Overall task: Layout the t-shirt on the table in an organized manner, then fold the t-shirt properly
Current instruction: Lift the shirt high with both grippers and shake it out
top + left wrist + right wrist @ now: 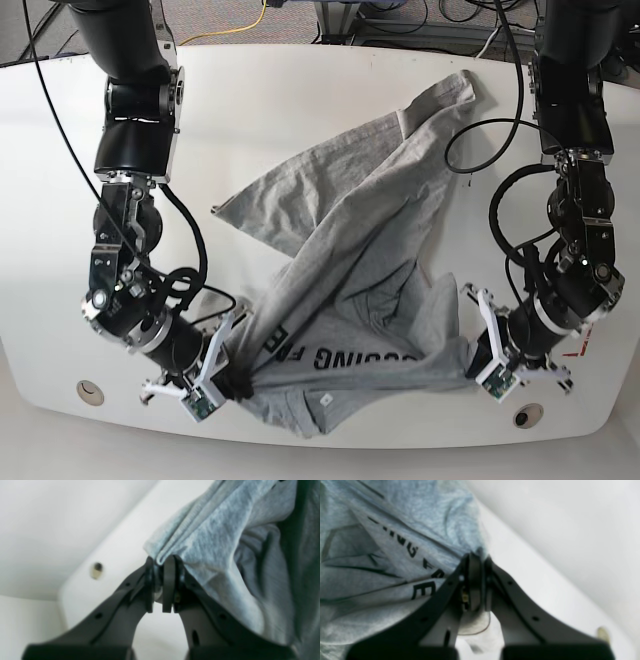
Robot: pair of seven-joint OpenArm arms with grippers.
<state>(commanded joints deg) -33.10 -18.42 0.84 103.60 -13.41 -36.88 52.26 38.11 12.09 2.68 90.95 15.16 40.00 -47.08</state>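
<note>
The light grey t-shirt [370,250] lies crumpled and twisted on the white table [300,90], one part stretching to the far right and black lettering showing near the front. My right gripper [240,380], at the front left in the base view, is shut on a bunched edge of the shirt; the right wrist view shows the fabric [402,542] pinched at its tips [478,558]. At the front right, my left gripper [470,352] is shut on another edge. The left wrist view shows a ribbed hem of the shirt [225,535] clamped between its tips [161,561].
Two round grommet holes sit near the table's front edge, one at the left [90,390] and one at the right [527,413]. A red mark [578,345] lies by the left arm. Black cables [480,150] hang over the table at the right.
</note>
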